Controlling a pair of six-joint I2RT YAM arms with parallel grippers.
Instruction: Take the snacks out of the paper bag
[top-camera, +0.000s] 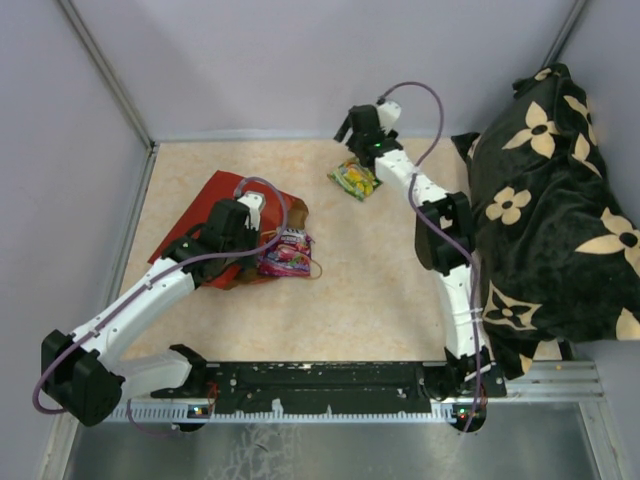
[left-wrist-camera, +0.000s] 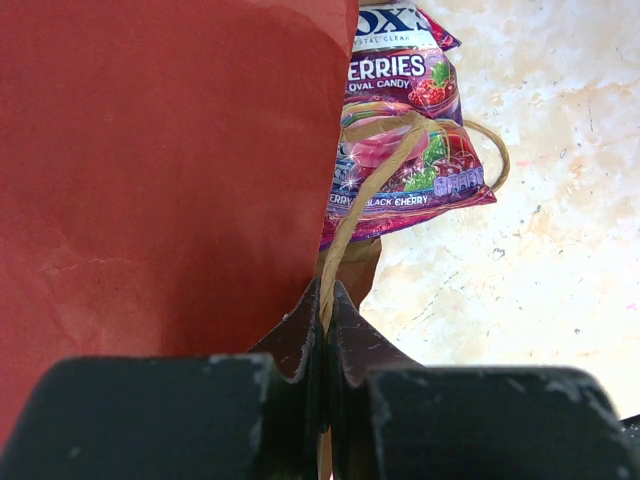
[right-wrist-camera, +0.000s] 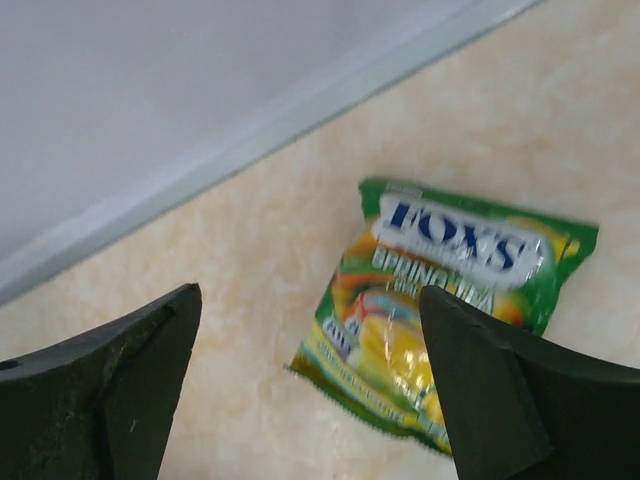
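Two snacks show: green packet on the table below the right gripper, jaws spread; purple packet at the paper bag mouth. Left gripper pinches the handle: hold it firm, lift the right arm clear, then reach.

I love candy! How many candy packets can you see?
2. A purple packet lies beside the red paper bag; a green packet lies near the far wall. More may hide inside the bag.
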